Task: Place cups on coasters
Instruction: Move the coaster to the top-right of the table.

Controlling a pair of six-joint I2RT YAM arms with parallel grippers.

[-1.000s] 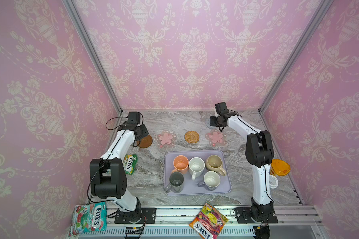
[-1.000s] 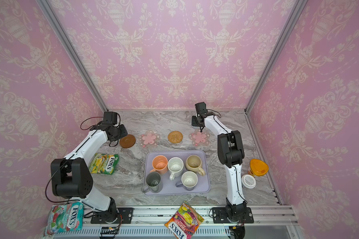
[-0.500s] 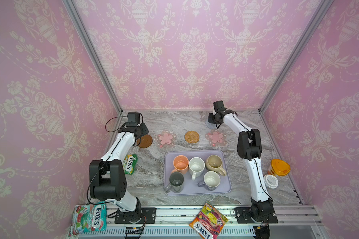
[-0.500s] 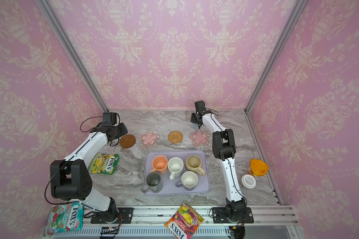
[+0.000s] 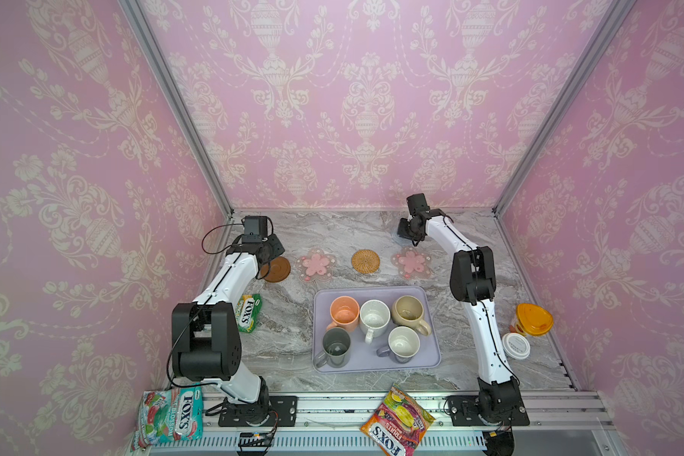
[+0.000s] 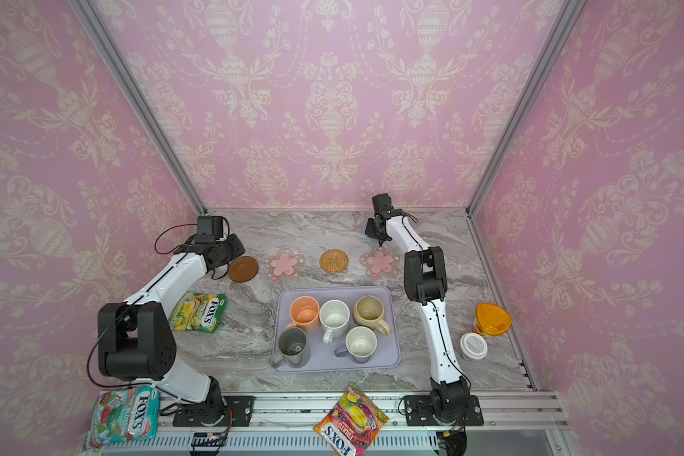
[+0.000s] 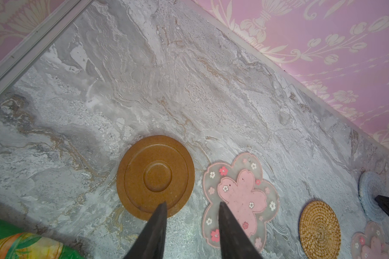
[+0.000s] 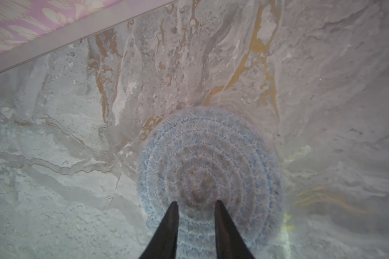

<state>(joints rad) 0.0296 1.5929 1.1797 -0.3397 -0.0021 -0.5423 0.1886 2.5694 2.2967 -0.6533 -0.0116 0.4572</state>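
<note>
**Top views: five cups on the tray, five coasters bare**

Both top views show all five cups upright on the lavender tray [image 5: 366, 362] at mid-worktop. The peach-orange cup [image 5: 344, 314], speckled white cup [image 5: 374, 318] and beige cup [image 5: 408, 314] form the far row. The dark grey-green cup [image 5: 335, 347] and lavender cup [image 5: 402, 343] form the near row. No cup stands on a coaster.

The coasters lie beyond the tray, toward the back wall. Four form a row from the robot's left to its right: brown disc [image 5: 277, 269], left flower coaster [image 5: 316, 264], rattan coaster [image 5: 365, 261], right flower coaster [image 5: 410, 262] — each apart from its neighbour. The pale blue knitted coaster [image 8: 209, 170] lies farther back, behind the right flower coaster, and the right arm partly hides it in the top views.

Right hand [image 8: 196, 201]: the fingers point down over the knitted coaster, a narrow gap apart, with nothing clamped between them. The wrist picture is blurred, so contact between tips and coaster cannot be determined.

Left hand [image 7: 192, 204]: the fingers are parted moderately and empty. In the left wrist view one tip overlaps the brown disc's edge and the other the left flower coaster's edge.

Surroundings — a green sweet bag [image 5: 247, 312] lies beside the left arm. A pink-green sweet bag [image 5: 172, 414] and a red-yellow sweet bag [image 5: 397, 422] lie at the front rail. An orange-lidded container [image 5: 533, 319] and a white-lidded jar [image 5: 516, 345] stand at the right edge of the marble worktop [image 5: 332, 233].
</note>
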